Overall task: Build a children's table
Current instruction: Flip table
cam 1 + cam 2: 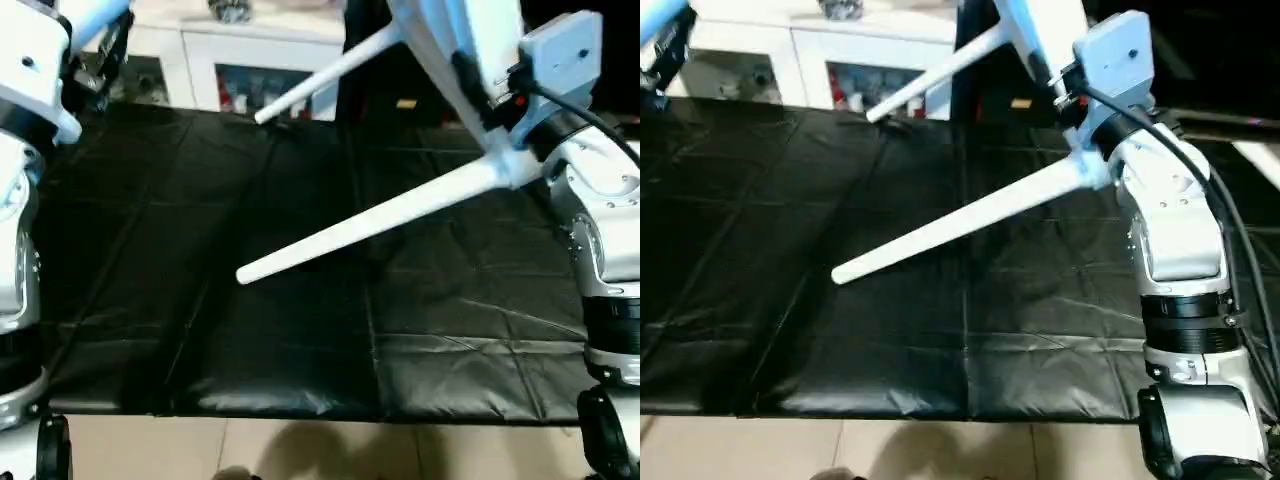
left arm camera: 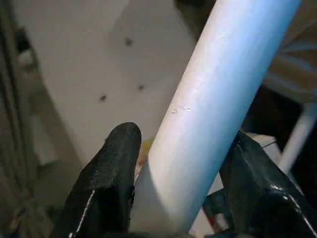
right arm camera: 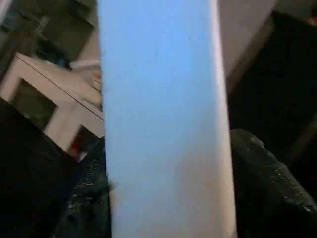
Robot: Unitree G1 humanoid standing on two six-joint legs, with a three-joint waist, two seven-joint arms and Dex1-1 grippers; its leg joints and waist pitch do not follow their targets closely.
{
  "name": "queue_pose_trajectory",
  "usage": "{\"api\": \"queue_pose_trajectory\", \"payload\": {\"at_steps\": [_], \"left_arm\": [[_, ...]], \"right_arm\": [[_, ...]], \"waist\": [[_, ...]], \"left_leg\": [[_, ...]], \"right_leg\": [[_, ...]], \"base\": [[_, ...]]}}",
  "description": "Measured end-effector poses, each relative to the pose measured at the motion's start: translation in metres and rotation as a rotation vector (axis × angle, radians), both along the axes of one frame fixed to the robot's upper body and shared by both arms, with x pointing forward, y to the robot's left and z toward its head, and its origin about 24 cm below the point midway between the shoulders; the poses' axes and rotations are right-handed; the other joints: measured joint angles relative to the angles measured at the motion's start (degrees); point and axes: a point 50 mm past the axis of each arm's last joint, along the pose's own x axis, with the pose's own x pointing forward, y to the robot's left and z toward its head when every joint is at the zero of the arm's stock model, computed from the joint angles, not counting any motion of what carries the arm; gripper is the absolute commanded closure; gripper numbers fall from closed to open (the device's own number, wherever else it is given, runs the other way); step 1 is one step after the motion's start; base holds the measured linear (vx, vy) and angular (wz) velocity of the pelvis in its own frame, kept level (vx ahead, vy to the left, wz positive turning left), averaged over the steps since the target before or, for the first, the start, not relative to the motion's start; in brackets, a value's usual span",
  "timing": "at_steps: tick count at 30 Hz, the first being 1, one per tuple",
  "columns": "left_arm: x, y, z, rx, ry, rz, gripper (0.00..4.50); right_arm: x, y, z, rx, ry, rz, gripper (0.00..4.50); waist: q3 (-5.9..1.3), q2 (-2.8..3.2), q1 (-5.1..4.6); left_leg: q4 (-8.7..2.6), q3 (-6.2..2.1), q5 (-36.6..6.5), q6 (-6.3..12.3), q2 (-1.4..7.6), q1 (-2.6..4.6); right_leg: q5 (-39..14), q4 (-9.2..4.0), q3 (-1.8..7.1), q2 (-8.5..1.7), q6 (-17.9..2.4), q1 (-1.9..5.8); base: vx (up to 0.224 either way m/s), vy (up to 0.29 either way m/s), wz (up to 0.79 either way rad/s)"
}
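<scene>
Currently holding the children's table off the black mat (image 1: pixel 300 330), both arms raised.

- Clamping the left gripper (image 2: pixel 184 135) on a white leg (image 2: pixel 223 74): black fingers (image 2: pixel 114 173) pressing either side of the tube, tube running out past the fingertips.
- Straddling a wide white member, tabletop edge (image 3: pixel 158 99) by the look, with the right gripper (image 3: pixel 168 148); cannot tell whether clamping or letting go there.
- Seeing two more legs out beyond the right gripper: lower leg (image 1: pixel 370 220) and upper leg (image 1: pixel 330 75), both slanting away toward the left gripper's side, free ends hanging above the mat, touching nothing.

Risks, judging from this pose:
- Sliding of the smooth tapered tube through the left fingers, since gripping on a round surface with the load hanging off to one side.
- Dropping or swinging the whole assembly if loosening the right side while carrying weight; lower leg tip likely hitting the mat first.
- Levering a leg out of its socket by pulling the arms apart or twisting unevenly.
- Sweeping the upper leg tip into the white cabinet (image 1: pixel 250 60) beyond it when rotating.

Surroundings: mat lying wrinkled below both grippers, pale floor (image 1: pixel 300 450) at its near edge. Nothing blocking a straight lowering; cabinet limiting any swing away from the robot.
</scene>
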Motion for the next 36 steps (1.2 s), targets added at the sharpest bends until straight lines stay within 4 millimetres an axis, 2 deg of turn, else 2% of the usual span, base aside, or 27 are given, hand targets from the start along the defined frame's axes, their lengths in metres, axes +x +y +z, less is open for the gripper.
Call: {"api": "queue_pose_trajectory", "payload": {"at_steps": [9,11,16,20,23,25,27,31,34,36], "left_arm": [[0.001,0.011,-0.006,-0.100,0.037,0.078,2.21],[0.002,0.012,-0.007,-0.112,0.044,0.088,2.21],[0.002,0.011,-0.008,-0.122,0.047,0.092,2.23],[0.003,0.010,-0.009,-0.123,0.052,0.089,2.25],[0.003,0.010,-0.010,-0.126,0.060,0.091,2.26],[0.004,0.010,-0.010,-0.128,0.064,0.092,2.26],[0.004,0.009,-0.010,-0.126,0.063,0.090,2.26],[0.004,0.008,-0.011,-0.128,0.071,0.089,2.26],[0.005,0.008,-0.012,-0.135,0.076,0.085,2.28],[0.005,0.008,-0.013,-0.138,0.081,0.084,2.28]], "right_arm": [[-0.005,0.006,0.003,-0.007,-0.035,0.080,0.37],[-0.007,0.012,0.006,0.020,-0.073,0.115,0.08],[-0.020,0.024,0.022,0.109,-0.209,0.208,0.00],[-0.032,0.025,0.040,0.161,-0.315,0.262,0.00],[-0.040,0.034,0.041,0.210,-0.308,0.343,0.00],[-0.045,0.046,0.032,0.239,-0.253,0.420,0.00],[-0.048,0.060,0.012,0.241,-0.148,0.488,0.00],[-0.056,0.086,-0.056,0.247,0.157,0.578,0.00],[-0.060,0.091,-0.087,0.244,0.307,0.574,0.00],[-0.065,0.091,-0.116,0.236,0.431,0.551,0.00]], "waist": [[-0.10,-0.12,0.60],[-0.11,-0.13,0.64],[-0.11,-0.15,1.17],[-0.11,-0.15,1.68],[-0.12,-0.14,1.62],[-0.14,-0.13,1.56],[-0.16,-0.16,1.65],[-0.19,-0.20,1.68],[-0.22,-0.23,1.75],[-0.23,-0.24,1.79]], "left_leg": [[0.03,-0.03,0.01,0.00,-0.01,-0.05],[0.03,-0.03,0.01,0.00,-0.01,-0.08],[0.03,-0.04,0.00,0.01,-0.01,-0.15],[0.03,-0.04,0.00,0.01,-0.01,-0.14],[0.03,-0.05,0.00,0.01,-0.01,-0.10],[0.02,-0.06,0.00,0.01,0.00,-0.07],[0.02,-0.08,0.00,0.00,-0.01,-0.09],[0.01,-0.10,-0.01,0.01,-0.04,-0.22],[0.01,-0.13,-0.01,0.01,-0.03,-0.18],[0.00,-0.16,-0.02,0.02,-0.04,-0.19]], "right_leg": [[0.01,-0.03,-0.01,-0.01,-0.02,0.04],[0.01,-0.04,-0.01,-0.01,-0.02,0.04],[0.01,-0.06,-0.02,-0.02,-0.01,0.01],[0.00,-0.08,-0.01,-0.02,-0.01,0.03],[0.00,-0.07,-0.02,-0.01,0.00,0.05],[0.00,-0.08,-0.02,0.00,0.01,0.07],[0.00,-0.12,-0.03,0.00,0.01,0.09],[-0.02,-0.19,-0.01,-0.01,0.06,0.06],[-0.03,-0.23,-0.02,-0.01,0.07,0.14],[-0.04,-0.34,-0.03,-0.01,0.08,0.20]], "base": [[0.000,0.000,0.00],[0.000,0.000,0.00],[0.000,0.000,0.00],[0.000,0.000,0.00],[0.000,0.000,0.00],[0.000,0.000,0.00],[0.000,0.000,0.00],[0.000,0.000,0.00],[0.000,0.000,0.00],[0.000,0.000,0.00]]}}
